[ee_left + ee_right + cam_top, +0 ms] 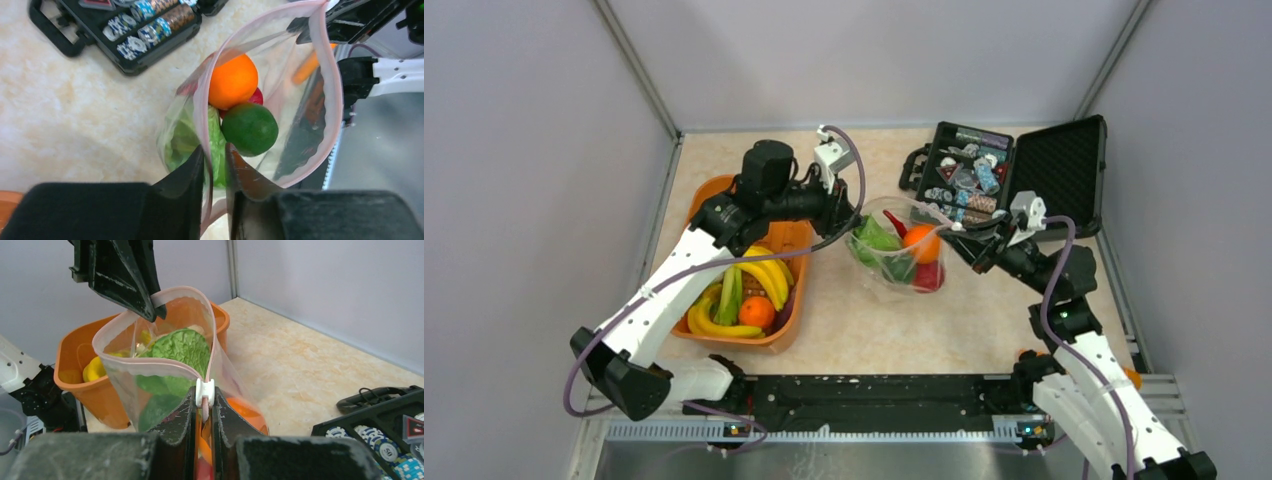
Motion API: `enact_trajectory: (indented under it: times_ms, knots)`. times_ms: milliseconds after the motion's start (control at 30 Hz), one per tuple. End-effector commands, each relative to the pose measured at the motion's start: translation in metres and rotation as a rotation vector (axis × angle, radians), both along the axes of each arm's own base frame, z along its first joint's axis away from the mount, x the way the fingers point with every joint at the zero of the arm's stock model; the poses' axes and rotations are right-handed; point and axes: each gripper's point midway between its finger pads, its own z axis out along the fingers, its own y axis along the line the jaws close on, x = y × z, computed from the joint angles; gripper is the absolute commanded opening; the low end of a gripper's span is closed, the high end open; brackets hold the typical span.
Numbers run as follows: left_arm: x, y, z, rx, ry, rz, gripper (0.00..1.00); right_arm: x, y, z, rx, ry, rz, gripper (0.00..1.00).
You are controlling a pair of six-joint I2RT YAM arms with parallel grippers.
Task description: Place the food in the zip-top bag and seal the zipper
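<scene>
The clear zip-top bag (894, 262) stands open mid-table between my two grippers. Inside it are an orange (232, 81), a green round fruit (250, 128), a red piece (257, 96) and a green leaf (182, 347). Its pink zipper (331, 75) loops round the open mouth. My left gripper (215, 147) is opening around the bag's rim at the left end. My right gripper (204, 394) is shut on the opposite end, just under the white slider (205, 388). More food, bananas (764, 275) and an orange (756, 312), lies in the orange tub (714, 192).
An open black hard case (1059, 165) holding chips (969, 195) stands at the back right, close behind the right arm. The orange tub sits under the left arm. Grey walls enclose the table on three sides.
</scene>
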Motion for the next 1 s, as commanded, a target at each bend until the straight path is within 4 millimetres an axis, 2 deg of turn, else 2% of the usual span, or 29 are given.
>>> enact_trajectory:
  times_ms: [0,67,100,167,233,433,600,733,867,967]
  knots:
    - [0.005,0.006,0.001,0.011,-0.034,0.039,0.34,-0.008,0.007,0.023,0.006,-0.077,0.065,0.00]
    - [0.003,0.008,-0.003,0.018,-0.030,0.044,0.55,-0.008,0.007,0.019,0.001,-0.075,0.066,0.00]
    - [0.003,0.010,-0.005,0.023,-0.031,0.052,0.61,-0.009,0.007,0.017,-0.007,-0.076,0.069,0.00]
    - [0.003,0.015,-0.006,0.038,-0.057,0.064,0.63,-0.011,0.008,0.014,-0.027,-0.076,0.081,0.00]
    - [0.004,0.021,-0.004,0.048,-0.081,0.088,0.72,-0.011,0.010,0.010,-0.054,-0.065,0.097,0.00]
    - [0.001,0.035,0.025,0.007,-0.197,0.141,0.98,-0.015,0.013,0.013,-0.072,-0.071,0.129,0.00]
    - [-0.011,0.032,0.049,-0.063,-0.257,0.092,0.99,-0.019,0.016,0.015,-0.064,-0.066,0.169,0.00]
    - [-0.015,0.022,0.062,-0.127,-0.265,0.046,0.99,-0.021,0.020,0.018,-0.048,-0.058,0.201,0.00]
    - [-0.023,0.007,0.069,-0.190,-0.225,-0.038,0.99,-0.018,0.020,0.022,-0.043,-0.054,0.192,0.00]
    - [-0.023,-0.006,0.062,-0.192,-0.202,-0.084,0.99,-0.014,0.020,0.023,-0.038,-0.053,0.186,0.00]
